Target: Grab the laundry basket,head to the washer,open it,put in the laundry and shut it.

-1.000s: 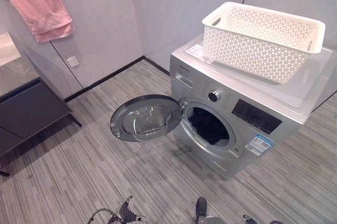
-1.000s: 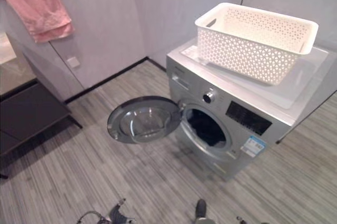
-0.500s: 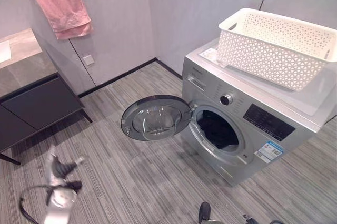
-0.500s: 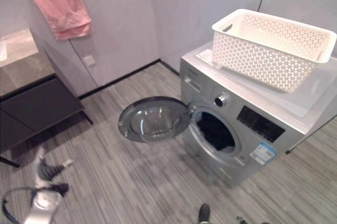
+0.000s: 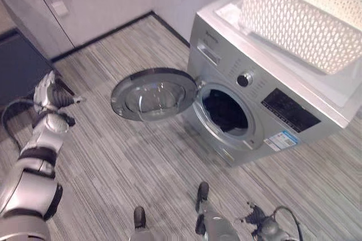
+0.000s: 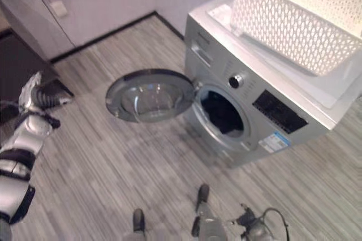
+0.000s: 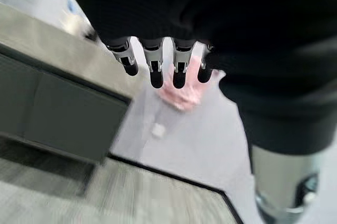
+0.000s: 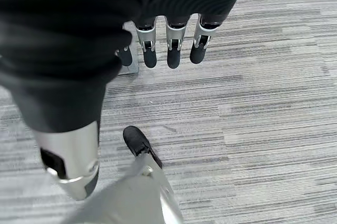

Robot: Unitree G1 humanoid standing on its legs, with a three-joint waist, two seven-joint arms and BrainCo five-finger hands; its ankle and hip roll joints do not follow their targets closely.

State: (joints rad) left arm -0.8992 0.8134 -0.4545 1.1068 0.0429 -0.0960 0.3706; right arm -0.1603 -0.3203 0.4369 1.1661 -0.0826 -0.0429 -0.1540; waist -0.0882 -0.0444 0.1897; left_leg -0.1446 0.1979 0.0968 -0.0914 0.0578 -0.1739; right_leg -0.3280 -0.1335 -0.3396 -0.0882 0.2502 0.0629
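Observation:
The silver washer (image 5: 294, 117) stands at the right with its round door (image 5: 151, 94) swung open to the left. Dark laundry (image 5: 225, 113) lies inside the drum. The white perforated laundry basket (image 5: 300, 20) rests on top of the washer, and no hand touches it. My left hand (image 5: 50, 95) is raised at the left, a short way from the door; its fingers (image 7: 152, 69) are straight and hold nothing. My right hand (image 5: 257, 223) hangs low near the floor in front of the washer, with its fingers (image 8: 174, 50) relaxed and empty.
A dark low cabinet (image 5: 20, 65) stands against the left wall, close behind my left hand. A pink towel (image 7: 184, 91) hangs on the wall above a white socket (image 5: 59, 8). Grey striped floor (image 5: 130, 156) lies between me and the washer.
The camera has tilted down and shifted. My left hand has risen higher on the left side. My right hand has come further into view at the bottom. The washer door stays open.

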